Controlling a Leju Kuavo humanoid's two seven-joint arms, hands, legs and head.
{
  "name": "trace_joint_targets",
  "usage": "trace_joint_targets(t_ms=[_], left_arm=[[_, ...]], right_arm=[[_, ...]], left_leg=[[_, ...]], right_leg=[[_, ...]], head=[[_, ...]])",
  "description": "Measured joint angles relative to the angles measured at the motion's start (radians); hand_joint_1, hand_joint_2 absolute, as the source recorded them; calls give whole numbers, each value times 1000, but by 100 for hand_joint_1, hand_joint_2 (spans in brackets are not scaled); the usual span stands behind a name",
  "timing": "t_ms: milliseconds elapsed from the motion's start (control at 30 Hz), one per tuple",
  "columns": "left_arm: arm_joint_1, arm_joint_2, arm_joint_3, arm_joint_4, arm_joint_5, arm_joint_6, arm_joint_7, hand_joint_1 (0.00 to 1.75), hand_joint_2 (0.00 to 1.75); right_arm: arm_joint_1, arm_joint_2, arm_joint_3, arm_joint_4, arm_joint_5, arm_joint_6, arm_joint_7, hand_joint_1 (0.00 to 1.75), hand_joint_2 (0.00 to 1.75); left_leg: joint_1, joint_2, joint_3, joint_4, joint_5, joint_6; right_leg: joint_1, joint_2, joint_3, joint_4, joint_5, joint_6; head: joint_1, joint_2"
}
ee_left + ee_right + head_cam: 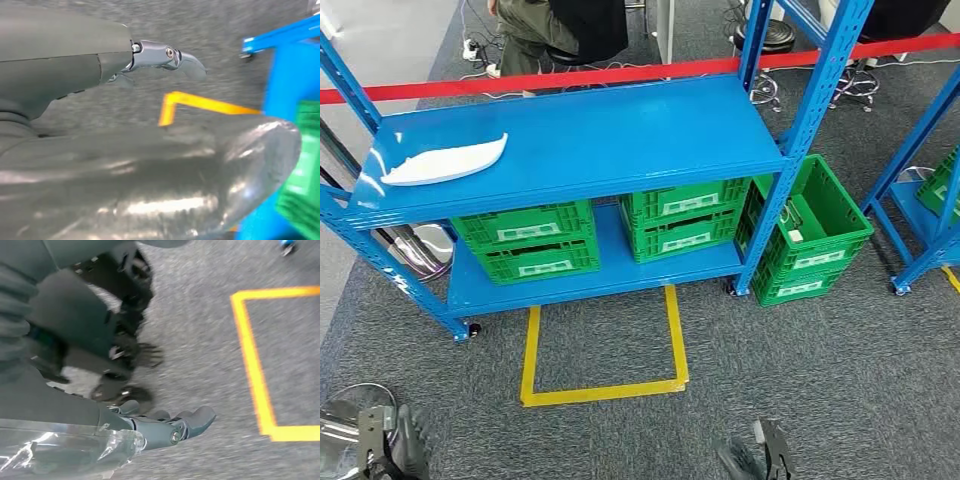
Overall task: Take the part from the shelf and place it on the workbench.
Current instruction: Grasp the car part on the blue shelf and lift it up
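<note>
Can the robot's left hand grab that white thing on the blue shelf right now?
Probably not yet. The left hand hangs low by the floor, far from the white part on the top shelf. Nothing blocks the way.

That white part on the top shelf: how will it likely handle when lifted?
The white part is long, thin and curved, so probably light but awkward; gripped at one end it may droop or swing. It lies flat on the smooth blue shelf, so a push would likely slide it, not roll it.

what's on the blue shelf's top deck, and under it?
On the blue metal shelf's top deck lies one white curved part, at its left end. Under it, four green plastic crates in two stacks; their contents are hidden.
</note>
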State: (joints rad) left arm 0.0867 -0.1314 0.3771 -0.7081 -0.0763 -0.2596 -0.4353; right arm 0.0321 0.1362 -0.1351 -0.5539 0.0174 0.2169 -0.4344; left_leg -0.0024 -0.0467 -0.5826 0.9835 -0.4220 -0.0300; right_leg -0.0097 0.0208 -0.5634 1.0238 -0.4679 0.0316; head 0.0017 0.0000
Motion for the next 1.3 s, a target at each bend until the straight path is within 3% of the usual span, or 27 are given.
trace_joint_targets(t_ms=[133,300,367,433,467,500,533,567,633,700,767,833,900,967,1000,1067,1133,1200,1300], left_arm=[[1,-25,38,-81,-12,-26,-42,0,0],[8,-69,84,-221,-26,-61,-106,0,0],[13,-90,98,-279,-31,-73,-130,0,0],[23,-108,107,-335,-34,-82,-153,0,0],[29,-115,108,-361,-36,-86,-163,0,0],[33,-123,109,-388,-37,-90,-173,0,0],[38,-131,111,-415,-39,-93,-183,0,0],[41,-140,113,-444,-40,-97,-194,0,0],[47,-155,119,-502,-43,-104,-215,0,0],[53,-161,125,-555,-46,-110,-235,0,0],[61,-163,131,-595,-49,-114,-250,0,0],[67,-165,135,-625,-49,-116,-258,0,0],[69,-167,135,-646,-49,-111,-262,0,0],[70,-167,133,-657,-50,-104,-262,0,0],[70,-167,132,-660,-50,-100,-262,0,0],[71,-167,132,-668,-50,-94,-262,0,0],[72,-167,132,-676,-49,-90,-262,0,0],[73,-167,130,-683,-49,-86,-262,0,0],[79,-168,127,-691,-46,-75,-263,0,0]], right_arm=[[1,22,-12,-34,21,22,-40,0,0],[16,50,-15,-85,56,50,-99,0,0],[22,56,-15,-106,67,64,-125,0,0],[19,62,-16,-129,75,81,-151,0,0],[18,65,-16,-139,80,88,-163,0,0],[18,68,-16,-149,84,94,-173,0,0],[21,70,-16,-157,88,99,-180,0,0],[28,72,-16,-166,93,102,-187,0,0],[49,75,-18,-181,100,111,-202,0,0],[63,79,-20,-193,106,122,-222,0,0],[67,84,-22,-203,110,130,-236,0,0],[72,90,-25,-213,111,136,-245,0,0],[79,92,-29,-221,109,142,-251,0,0],[83,93,-33,-226,107,146,-254,0,0],[85,93,-35,-229,106,146,-254,0,0],[87,93,-37,-233,105,146,-254,0,0],[88,93,-38,-236,104,146,-254,0,0],[89,93,-38,-240,103,146,-254,0,0],[90,93,-39,-244,103,145,-255,0,0]], left_leg=[[-1,0,-3,3,-2,4],[0,-3,-6,-7,6,22],[6,-8,-3,-15,12,28],[8,-12,-3,-15,12,30],[9,-17,-3,-15,11,30],[11,-26,-2,-15,11,28],[13,-38,-2,-15,12,24],[16,-53,-2,-14,12,19],[19,-82,-7,-8,10,5],[20,-105,-19,-3,9,-10],[23,-121,-32,-3,13,-24],[21,-74,-54,28,-5,-34],[18,3,-107,135,-67,-41],[19,29,-167,257,-123,-45],[19,32,-177,281,-127,-46],[19,34,-144,232,-90,-45],[19,45,-75,123,-45,-42],[17,60,-26,41,-27,-35],[11,60,-19,17,-23,-13]], right_leg=[[-1,0,0,0,0,3],[-5,-6,-9,7,-7,18],[-7,-9,-52,85,-53,25],[-9,-11,-123,222,-117,33],[-10,-12,-149,271,-130,36],[-11,-12,-156,282,-122,38],[-13,-10,-143,253,-96,40],[-18,-1,-117,193,-59,41],[-31,44,-64,62,3,42],[-36,67,-50,15,26,33],[-33,41,-60,23,30,16],[-34,13,-66,24,33,1],[-31,-18,-68,22,33,-9],[-28,-51,-69,23,32,-11],[-27,-66,-69,23,31,-11],[-27,-90,-70,23,31,-8],[-27,-102,-70,23,32,-1],[-23,-108,-74,28,33,11],[-23,-112,-75,21,42,34]], head=[[0,0],[1,0],[5,0],[8,0],[8,0],[8,0],[8,0],[8,0],[9,0],[8,0],[7,0],[0,0],[-12,0],[-16,0],[-16,0],[-16,0],[-17,0],[-18,0],[-19,0]])
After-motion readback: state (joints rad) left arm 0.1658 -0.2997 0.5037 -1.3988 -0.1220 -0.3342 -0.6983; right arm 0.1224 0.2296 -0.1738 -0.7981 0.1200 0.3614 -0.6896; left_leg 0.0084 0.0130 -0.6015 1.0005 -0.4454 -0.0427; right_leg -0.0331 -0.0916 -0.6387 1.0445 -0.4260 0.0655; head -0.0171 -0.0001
